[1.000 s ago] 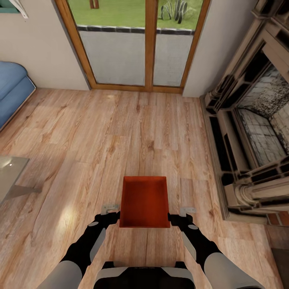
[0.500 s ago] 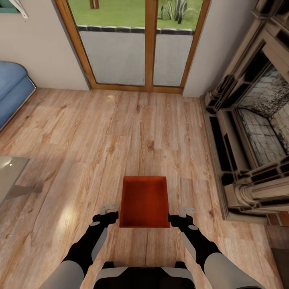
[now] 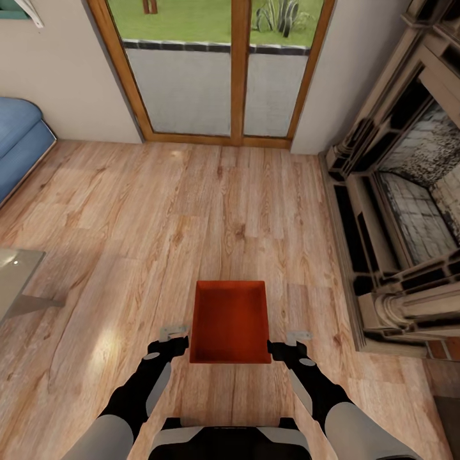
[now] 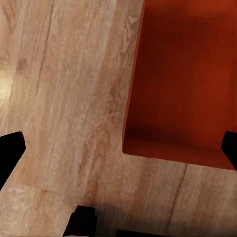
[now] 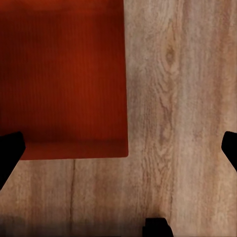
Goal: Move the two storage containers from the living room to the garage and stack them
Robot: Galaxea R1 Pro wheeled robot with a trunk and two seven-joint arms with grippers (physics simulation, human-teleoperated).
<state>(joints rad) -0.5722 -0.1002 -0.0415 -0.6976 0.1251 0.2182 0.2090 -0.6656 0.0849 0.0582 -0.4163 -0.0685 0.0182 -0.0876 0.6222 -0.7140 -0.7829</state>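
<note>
Left gripper (image 3: 174,337) and right gripper (image 3: 289,340) spread wide, one at each side of the storage container's (image 3: 230,321) near end, fingers (image 4: 10,154) far apart in both wrist views; contact with the walls cannot be told. Nothing pinched by either.

Around it, the living room: wood plank floor (image 3: 160,223) broad and bare ahead of the container, running open up to the glass doors (image 3: 217,70) in the far wall. Along the right edge of the floor, the stone fireplace (image 3: 399,211), its base jutting out near the right arm, the closest obstacle on that side. At the far left, a blue sofa (image 3: 19,140) against the wall, well apart. Nearer on the left edge, a glass tabletop corner (image 3: 16,275), also well clear of the left arm.

Orange-red container low in the middle of the head view, open top up, inside empty, long axis pointing straight away from the robot toward the doors, short near wall square to the trunk. Bare planks at the near end and along the left and right sides in the wrist views.
</note>
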